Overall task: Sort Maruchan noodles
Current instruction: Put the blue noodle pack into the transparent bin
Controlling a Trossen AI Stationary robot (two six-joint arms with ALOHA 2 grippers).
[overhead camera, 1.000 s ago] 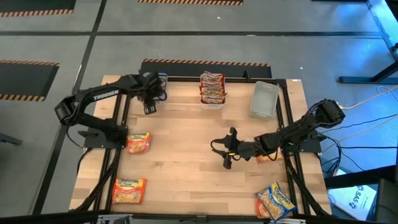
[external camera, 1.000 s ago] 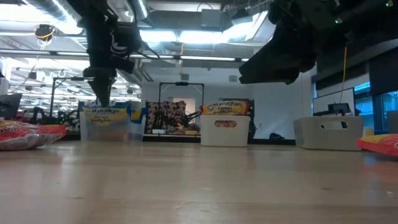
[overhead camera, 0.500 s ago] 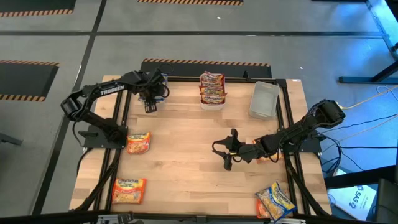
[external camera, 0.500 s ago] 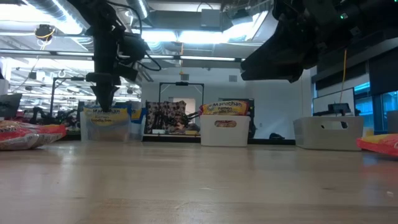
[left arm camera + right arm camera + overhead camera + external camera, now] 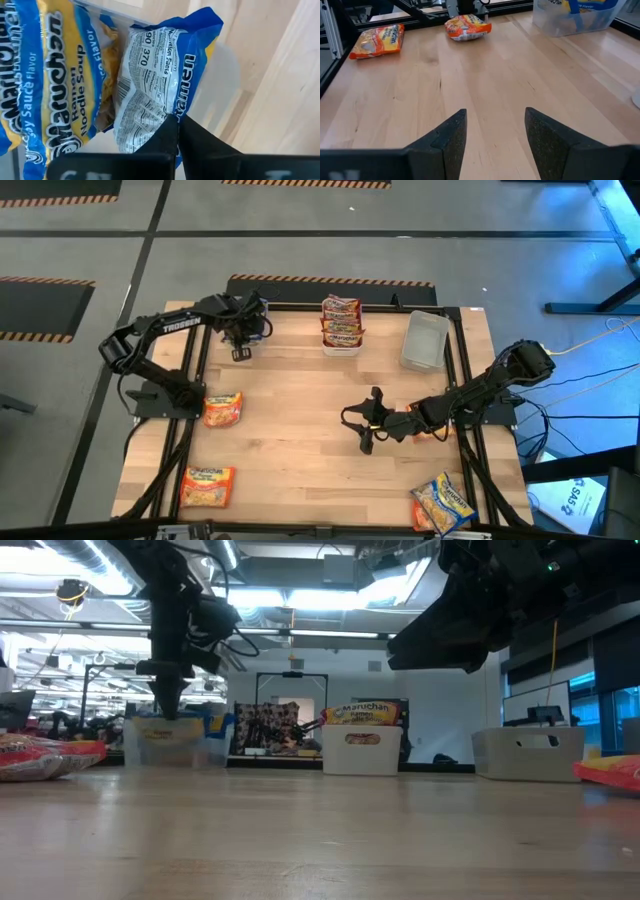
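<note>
My left gripper points down at the table's far left, over a clear bin holding blue-white Maruchan noodles. Its fingers are shut, with their tips at a blue-white packet that shows its printed back. My right gripper hangs open above bare wood mid-table, with nothing between its fingers. Loose orange packets lie flat at the left and the near left. A blue-yellow packet lies at the near right. My left gripper meets the blue edge of the blue-white packet with its shut fingertips, coming from above. The packet lies crumpled in the bin against another one. Whether the tips pinch a bit of wrapper or only press on it, I cannot tell.
A white bin with red packets stands at the far middle, and a grey-white bin with nothing showing in it at the far right. An orange packet shows partly under my right arm. Open wood lies between the arms.
My left gripper has sunk a little toward the bin at the far left and its fingers have shut. The packet in the bin now stands lower, with less of its label showing in the low view.
</note>
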